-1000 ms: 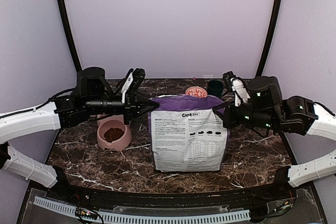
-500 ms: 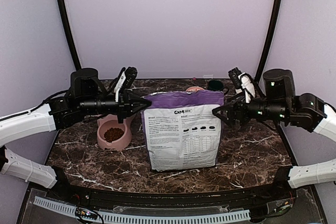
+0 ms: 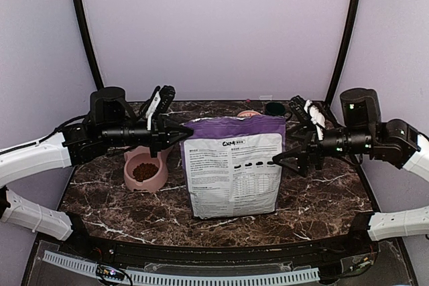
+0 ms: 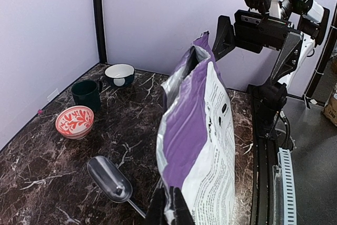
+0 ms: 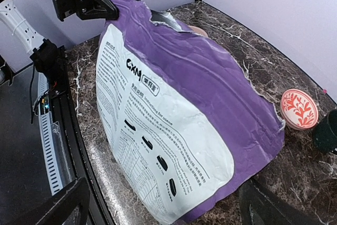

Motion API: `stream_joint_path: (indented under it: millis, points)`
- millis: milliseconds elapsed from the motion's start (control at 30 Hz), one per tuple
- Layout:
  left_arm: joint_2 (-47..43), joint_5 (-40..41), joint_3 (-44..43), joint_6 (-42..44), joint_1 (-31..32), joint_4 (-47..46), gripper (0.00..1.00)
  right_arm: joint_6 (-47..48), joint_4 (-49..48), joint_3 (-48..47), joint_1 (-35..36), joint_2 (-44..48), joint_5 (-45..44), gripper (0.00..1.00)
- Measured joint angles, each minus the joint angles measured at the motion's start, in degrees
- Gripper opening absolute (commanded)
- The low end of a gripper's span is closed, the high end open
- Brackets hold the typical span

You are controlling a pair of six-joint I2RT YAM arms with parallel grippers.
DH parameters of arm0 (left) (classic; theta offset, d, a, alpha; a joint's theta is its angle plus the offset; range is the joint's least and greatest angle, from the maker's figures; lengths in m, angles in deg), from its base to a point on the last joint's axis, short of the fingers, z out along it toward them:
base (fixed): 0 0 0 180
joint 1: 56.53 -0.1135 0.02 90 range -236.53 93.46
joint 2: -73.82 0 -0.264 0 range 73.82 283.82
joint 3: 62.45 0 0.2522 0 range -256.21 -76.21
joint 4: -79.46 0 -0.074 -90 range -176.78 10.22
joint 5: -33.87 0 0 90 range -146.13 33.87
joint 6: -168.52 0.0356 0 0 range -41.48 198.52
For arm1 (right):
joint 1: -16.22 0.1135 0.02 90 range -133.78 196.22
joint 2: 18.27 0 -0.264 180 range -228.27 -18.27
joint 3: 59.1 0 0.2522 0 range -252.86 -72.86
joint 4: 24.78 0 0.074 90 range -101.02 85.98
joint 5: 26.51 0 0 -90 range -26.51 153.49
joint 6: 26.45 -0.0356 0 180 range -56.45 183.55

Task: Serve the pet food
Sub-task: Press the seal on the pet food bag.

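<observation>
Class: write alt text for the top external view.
A purple-and-white bag stands upright mid-table, its top left corner pinched by the left gripper; the right gripper hangs open beside its right edge. Pet food lies in a pink bowl at left.

**Tall bag blocks the middle of the table**

The standing purple-and-white bag [image 3: 234,175] fills the centre of the table [image 3: 322,195] and screens the back strip. Behind it a red patterned bowl [image 4: 75,121], a dark green mug [image 4: 87,92], a dark bowl with white inside [image 4: 119,72] and a clear scoop [image 4: 109,178] are scattered. The left claw [image 3: 186,136] pinches the bag's top left corner, and its arm crosses above the pink bowl [image 3: 155,182] of pet food [image 3: 145,171]. The right claw [image 3: 285,160], spread wide, stands just beside the bag's right edge. Bare marble lies before the bag and to its right.
</observation>
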Motion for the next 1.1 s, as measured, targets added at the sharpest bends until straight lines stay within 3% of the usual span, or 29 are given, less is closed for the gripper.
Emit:
stream_joint_path:
  millis: [300, 467, 667, 800, 1100]
  points:
    - [0.04, -0.59, 0.00, 0.07, -0.09, 0.11, 0.00, 4.09, -1.44, 0.35, -3.54, -0.96, 2.36, 1.00]
    - [0.04, -1.92, 0.00, 0.37, -0.11, 0.11, 0.00, 4.42, -3.63, 0.35, -10.86, -0.98, 2.84, 0.99]
    - [0.00, -4.07, 0.02, 0.81, -0.33, 0.11, 0.00, 6.56, -4.79, -1.07, -14.29, -4.68, 12.07, 0.85]
    - [-0.02, -4.94, 0.13, 0.94, -0.37, -0.02, 0.00, 8.31, -5.68, -2.29, -14.27, -9.70, 20.02, 0.70]
    - [-0.13, -6.43, 0.37, 1.01, -0.39, -0.20, 0.00, 9.40, -10.08, -2.38, -14.32, -12.98, 26.21, 0.63]
